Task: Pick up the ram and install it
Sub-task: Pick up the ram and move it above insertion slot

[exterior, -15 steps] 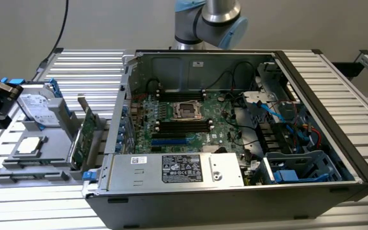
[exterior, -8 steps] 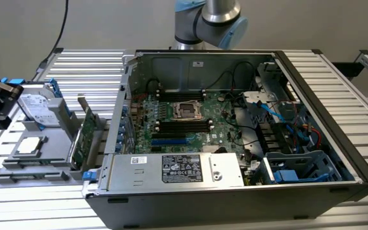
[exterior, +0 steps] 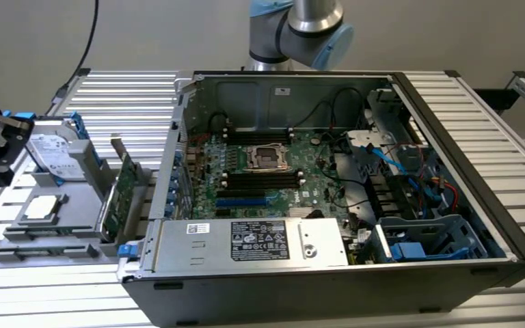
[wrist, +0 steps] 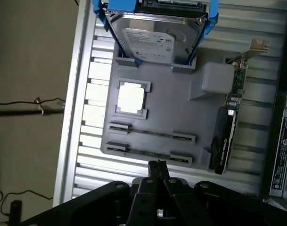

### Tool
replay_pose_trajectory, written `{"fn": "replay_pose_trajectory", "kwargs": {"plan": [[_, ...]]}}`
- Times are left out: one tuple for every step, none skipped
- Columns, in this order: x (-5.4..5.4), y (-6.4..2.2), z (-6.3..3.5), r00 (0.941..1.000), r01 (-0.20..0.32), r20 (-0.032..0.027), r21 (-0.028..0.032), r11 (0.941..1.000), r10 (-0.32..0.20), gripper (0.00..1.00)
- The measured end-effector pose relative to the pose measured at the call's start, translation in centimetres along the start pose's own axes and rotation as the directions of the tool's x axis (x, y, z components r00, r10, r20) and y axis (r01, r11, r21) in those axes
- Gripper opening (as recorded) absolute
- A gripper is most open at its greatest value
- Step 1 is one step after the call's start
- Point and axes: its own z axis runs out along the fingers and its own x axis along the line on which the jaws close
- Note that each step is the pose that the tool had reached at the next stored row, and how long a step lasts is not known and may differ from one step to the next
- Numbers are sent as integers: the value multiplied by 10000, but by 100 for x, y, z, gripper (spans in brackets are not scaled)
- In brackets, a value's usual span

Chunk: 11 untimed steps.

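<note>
Slatted table [wrist: 86,155] bears one grey tray [wrist: 181,99], seemingly two ram sticks [wrist: 150,133] edge-on; one gripper [wrist: 157,168] above, jaws pressed together.

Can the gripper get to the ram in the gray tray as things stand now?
Probably yes. The ram stands on edge in the gray tray, its top edge uncovered. The gripper hangs above the tray's edge, with nothing between them; the expansion card stands off to one side.
</note>
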Motion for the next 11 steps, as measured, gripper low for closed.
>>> {"fn": "replay_pose_trajectory", "kwargs": {"plan": [[0,0,2,9998,179,-11,9,9998,-179,11],[0,0,4,9994,358,-21,16,9994,-358,11],[-1,0,6,9985,539,-31,21,9985,-539,11],[-1,0,8,9974,717,-41,27,9974,-717,11],[-1,0,10,9960,897,-51,29,9960,-897,11],[0,0,11,9941,1086,-62,27,9941,-1086,11],[0,0,12,9919,1266,-70,17,9920,-1265,11],[-1,0,13,9896,1439,-77,9,9896,-1439,11],[-1,0,15,9866,1628,-84,8,9867,-1628,11],[-2,-1,16,9834,1813,-93,9,9834,-1813,11],[-1,-1,17,9800,1989,-103,10,9800,-1989,11]]}}
